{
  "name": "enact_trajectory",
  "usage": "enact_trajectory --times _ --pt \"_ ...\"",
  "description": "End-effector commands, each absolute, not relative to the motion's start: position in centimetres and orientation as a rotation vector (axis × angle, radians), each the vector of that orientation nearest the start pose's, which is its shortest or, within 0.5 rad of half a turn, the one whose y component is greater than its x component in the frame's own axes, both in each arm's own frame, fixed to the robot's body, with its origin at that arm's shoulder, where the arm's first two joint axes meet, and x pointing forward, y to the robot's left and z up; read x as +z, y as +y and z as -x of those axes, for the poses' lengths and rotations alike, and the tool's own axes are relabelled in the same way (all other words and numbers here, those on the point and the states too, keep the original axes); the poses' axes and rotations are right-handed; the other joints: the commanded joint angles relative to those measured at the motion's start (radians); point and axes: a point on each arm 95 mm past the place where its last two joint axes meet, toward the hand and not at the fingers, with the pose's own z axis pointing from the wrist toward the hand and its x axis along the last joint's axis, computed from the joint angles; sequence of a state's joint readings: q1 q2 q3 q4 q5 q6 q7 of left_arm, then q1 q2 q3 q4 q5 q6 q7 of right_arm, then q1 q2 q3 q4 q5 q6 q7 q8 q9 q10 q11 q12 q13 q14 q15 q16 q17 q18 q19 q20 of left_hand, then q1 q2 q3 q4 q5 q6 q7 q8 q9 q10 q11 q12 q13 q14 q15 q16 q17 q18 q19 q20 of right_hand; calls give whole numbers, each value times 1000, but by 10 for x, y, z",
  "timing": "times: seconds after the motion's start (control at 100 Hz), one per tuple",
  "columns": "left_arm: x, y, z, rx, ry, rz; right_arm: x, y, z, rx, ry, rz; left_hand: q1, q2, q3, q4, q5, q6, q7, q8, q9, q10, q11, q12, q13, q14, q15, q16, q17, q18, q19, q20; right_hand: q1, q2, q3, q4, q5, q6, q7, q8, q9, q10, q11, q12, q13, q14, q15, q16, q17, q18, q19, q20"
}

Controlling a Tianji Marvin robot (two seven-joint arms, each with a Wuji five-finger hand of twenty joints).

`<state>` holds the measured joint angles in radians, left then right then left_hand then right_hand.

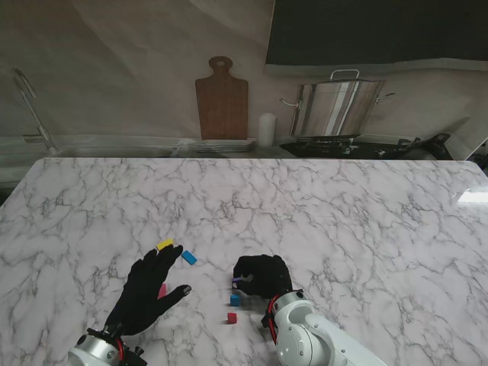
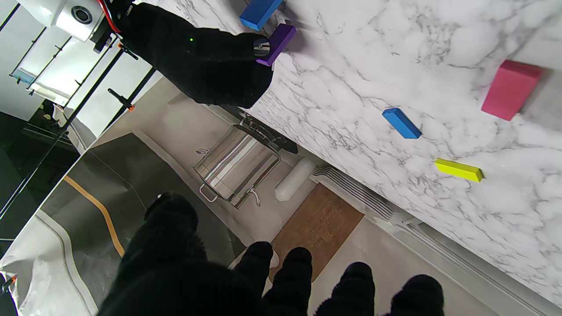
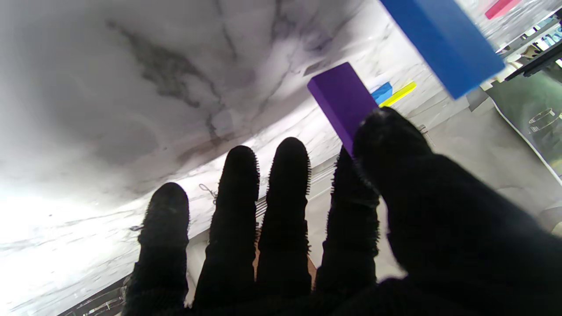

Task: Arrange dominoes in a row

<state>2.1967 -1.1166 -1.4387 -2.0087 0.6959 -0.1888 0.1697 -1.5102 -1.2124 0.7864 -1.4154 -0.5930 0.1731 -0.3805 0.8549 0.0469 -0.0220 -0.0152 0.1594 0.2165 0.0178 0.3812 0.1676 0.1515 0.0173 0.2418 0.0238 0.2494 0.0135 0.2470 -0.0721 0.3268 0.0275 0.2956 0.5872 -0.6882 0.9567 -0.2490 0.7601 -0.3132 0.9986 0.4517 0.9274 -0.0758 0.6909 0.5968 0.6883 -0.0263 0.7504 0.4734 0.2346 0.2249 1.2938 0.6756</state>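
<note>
My right hand (image 1: 261, 274) pinches a purple domino (image 3: 342, 98) between thumb and index finger, low over the table; the other fingers (image 3: 237, 206) are stretched out. The left wrist view shows the same purple domino (image 2: 281, 41) at my right hand (image 2: 197, 57). Just nearer to me stands a blue domino (image 1: 235, 300), and a red domino (image 1: 232, 317) nearer still. My left hand (image 1: 149, 293) hovers open with fingers spread, partly covering a pink domino (image 1: 162, 290). Beyond its fingertips lie a yellow domino (image 1: 165, 244) and a second blue domino (image 1: 189, 257).
Behind the marble table's far edge (image 1: 252, 158) are a wooden cutting board (image 1: 222, 99), stacked plates (image 1: 223, 145), a white cylinder (image 1: 265, 130) and a steel pot (image 1: 339, 107) on a stove. A tap (image 1: 30, 107) stands at the far left.
</note>
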Motion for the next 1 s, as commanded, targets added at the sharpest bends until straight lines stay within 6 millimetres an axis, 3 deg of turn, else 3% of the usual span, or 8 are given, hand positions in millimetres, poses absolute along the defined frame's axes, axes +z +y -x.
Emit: enact_trajectory --times 0.0,0.25,0.99 --pt "-322 2 -235 -1868 1242 1576 -414 121 -341 -2262 -1765 2170 12 -13 2 11 -28 -3 7 10 -27 -14 -9 6 -13 -5 -7 -11 -11 -17 2 10 34 8 -1 -6 65 -123 52 34 12 -22 -17 5 17 -15 -9 -12 -7 -14 1 16" --pt "-322 2 -236 -1869 1244 1577 -416 120 -341 -2259 -1765 2173 11 -12 2 11 -28 -2 7 10 -28 -14 -9 6 -13 -6 -7 -11 -11 -17 2 10 30 12 -11 -13 67 -173 42 38 9 -19 -18 9 22 -18 -12 -11 -6 -14 1 16" --pt "-322 2 -236 -1869 1241 1577 -413 123 -341 -2207 -1807 2202 9 -13 1 11 -28 -2 6 10 -28 -14 -9 6 -13 -5 -7 -11 -11 -17 2 10 39 8 -9 -1 62 -119 42 40 0 -4 -7 20 9 -7 -12 -4 -6 -14 1 16"
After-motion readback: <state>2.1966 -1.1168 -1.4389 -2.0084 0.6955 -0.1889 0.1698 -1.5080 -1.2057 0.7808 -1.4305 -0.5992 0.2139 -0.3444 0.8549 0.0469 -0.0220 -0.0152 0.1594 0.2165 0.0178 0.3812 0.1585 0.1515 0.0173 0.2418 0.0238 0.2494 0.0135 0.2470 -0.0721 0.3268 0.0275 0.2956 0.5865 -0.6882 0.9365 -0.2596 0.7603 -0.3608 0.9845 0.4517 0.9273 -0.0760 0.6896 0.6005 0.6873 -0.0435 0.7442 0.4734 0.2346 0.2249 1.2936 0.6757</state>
